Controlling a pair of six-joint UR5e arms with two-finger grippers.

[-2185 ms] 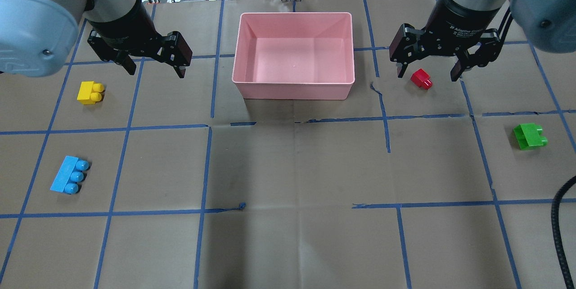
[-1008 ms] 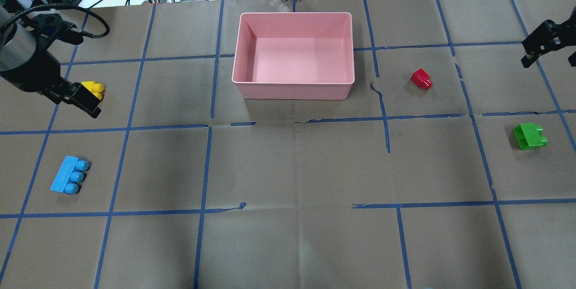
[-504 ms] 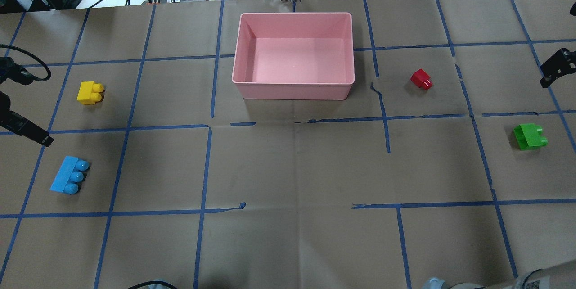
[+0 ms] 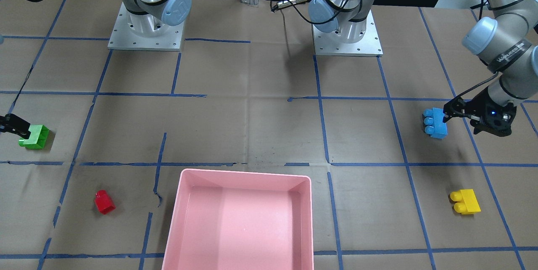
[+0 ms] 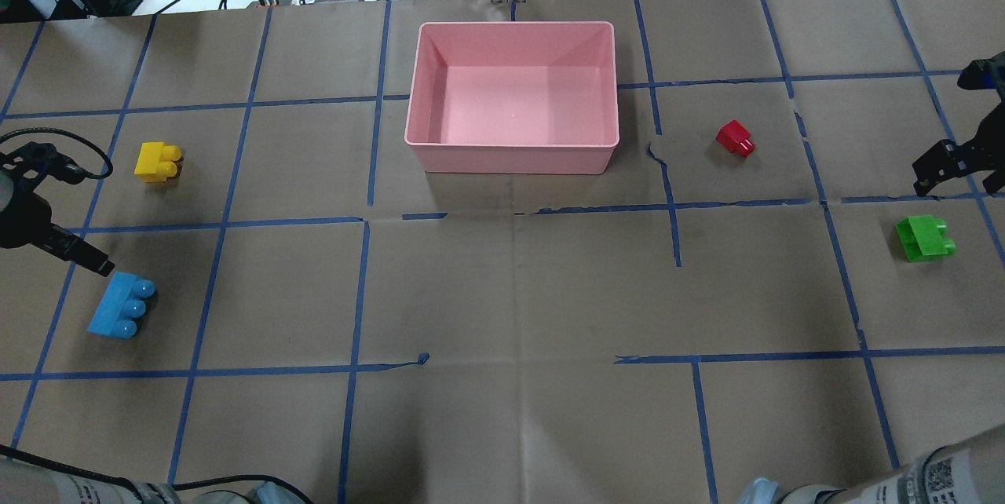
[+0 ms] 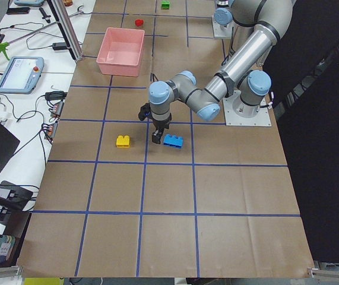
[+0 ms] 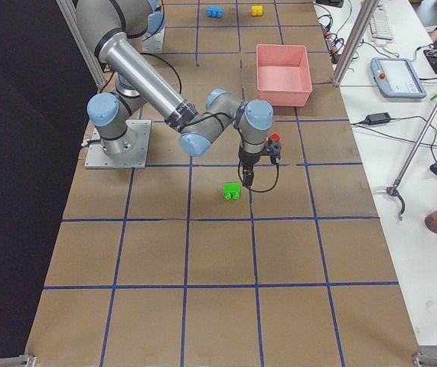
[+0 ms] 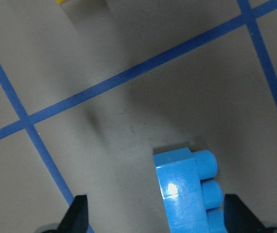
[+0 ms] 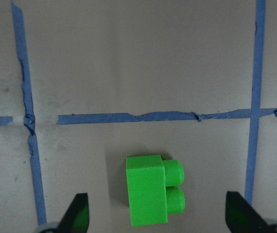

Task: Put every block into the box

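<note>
- Overhead exterior view, nearest the robot: you find the blue block on the left side of the table. It lies on the brown paper with its three studs pointing toward the table's middle.
- The left gripper hangs over that block. In your left wrist view its fingers are spread wide. The block sits below and between them, closer to one fingertip, and you can see it touching neither.
- A little farther out, on the right side, the green block lies on the paper with its two studs pointing toward the table's right edge. It is just past a blue tape line.
- The right gripper hovers over the green block. Your right wrist view shows its fingers parted wide, the block between the two tips and apart from both. It grips nothing.
- Farther again, on the left, the yellow block lies beyond the blue one and well apart from it. Its two studs point toward the middle.
- About level with it on the right you see the red block, tipped on its side. It is nearer to the box than the other three.
- Farthest from the robot, in the middle of the table, stands the pink box. All four blocks lie on the paper outside it.
</note>
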